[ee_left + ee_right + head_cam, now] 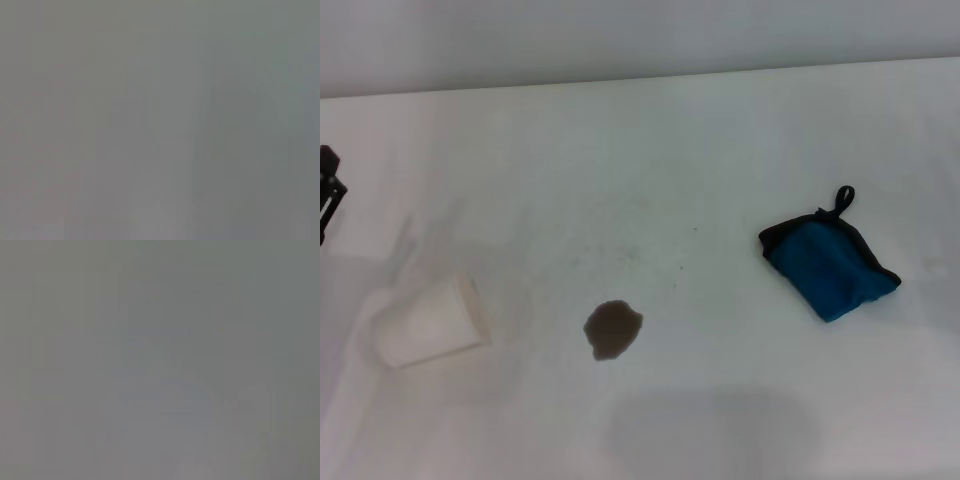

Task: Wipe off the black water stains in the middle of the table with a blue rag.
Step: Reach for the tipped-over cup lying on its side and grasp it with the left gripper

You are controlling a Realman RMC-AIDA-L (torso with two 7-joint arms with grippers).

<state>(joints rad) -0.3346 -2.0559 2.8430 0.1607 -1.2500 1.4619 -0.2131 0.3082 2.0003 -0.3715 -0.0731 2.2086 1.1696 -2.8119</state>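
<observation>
In the head view the black water stains [612, 329] show as one small dark brown blotch in the middle of the white table [650, 150]. The blue rag [830, 264] lies folded at the right, its black loop pointing to the far side, well apart from the blotch. A black piece of my left gripper [328, 195] pokes in at the left edge, far from both. My right gripper is out of view. Both wrist views are plain grey and show nothing.
A white paper cup [428, 323] lies on its side at the front left, a short way left of the blotch. The table's far edge [640, 75] runs along the top against a pale wall.
</observation>
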